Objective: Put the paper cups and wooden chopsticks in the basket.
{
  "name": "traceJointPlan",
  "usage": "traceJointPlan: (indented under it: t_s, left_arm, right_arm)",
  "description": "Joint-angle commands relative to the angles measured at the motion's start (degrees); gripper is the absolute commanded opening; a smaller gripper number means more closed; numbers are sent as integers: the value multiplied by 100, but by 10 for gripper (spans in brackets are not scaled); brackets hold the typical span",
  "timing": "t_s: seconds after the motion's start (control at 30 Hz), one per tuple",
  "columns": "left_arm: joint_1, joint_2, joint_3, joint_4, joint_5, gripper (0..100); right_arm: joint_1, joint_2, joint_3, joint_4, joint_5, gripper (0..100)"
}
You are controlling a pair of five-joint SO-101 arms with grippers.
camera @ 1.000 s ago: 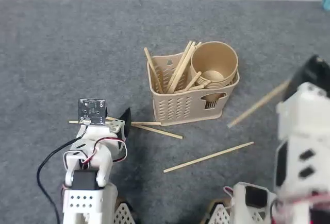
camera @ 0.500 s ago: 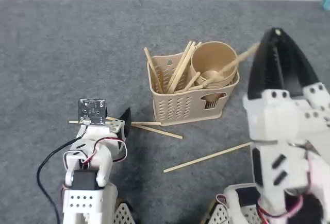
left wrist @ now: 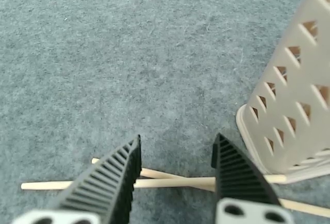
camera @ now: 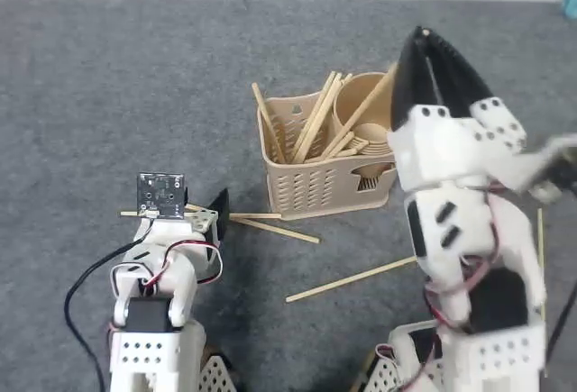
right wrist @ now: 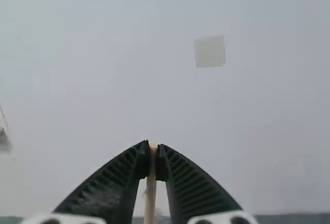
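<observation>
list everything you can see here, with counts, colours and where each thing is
basket: one, beige, middle of the table
paper cups: nested stack, count unclear, tan, in the basket's right compartment
chopsticks in basket: several, pale wood, leaning in the left compartment
loose chopsticks: four, pale wood, one in front of the basket, one by the right arm, two crossed by the left claw
held chopstick: one, pale wood, tilted over the basket
table: one, grey fabric surface
left claw: black, open, over the crossed pair
right claw: black, shut on the held chopstick
</observation>
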Motion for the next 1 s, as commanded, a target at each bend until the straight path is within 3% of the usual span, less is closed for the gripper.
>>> traceJointPlan:
  t_s: [0.0, 0.1, 0.27, 0.5, 0.67, 0.8, 0.97]
  left_arm:
    - [26, -79, -31, -9, -70, 209]
    - [26, -79, -31, -18, -70, 209]
    - [-9, -79, -22, -114, -70, 209]
    - [-9, -79, -4, -123, -70, 209]
    - [-9, -79, 75, -290, -193, 209]
    - [0, -79, 75, -290, -211, 209]
    - [0, -79, 75, -264, -211, 209]
  right_arm:
    - [-207, 136, 237, -154, -62, 8]
    - [-470, 136, 642, -136, -26, 24]
    - [-989, 242, 1178, -145, -18, 154]
    - [-1147, 154, 1090, 57, 149, 155]
    - [-1095, -119, 176, 1604, 651, 158]
    - [-514, -136, -712, 3116, 668, 156]
    - [453, -198, -1169, 4242, 677, 155]
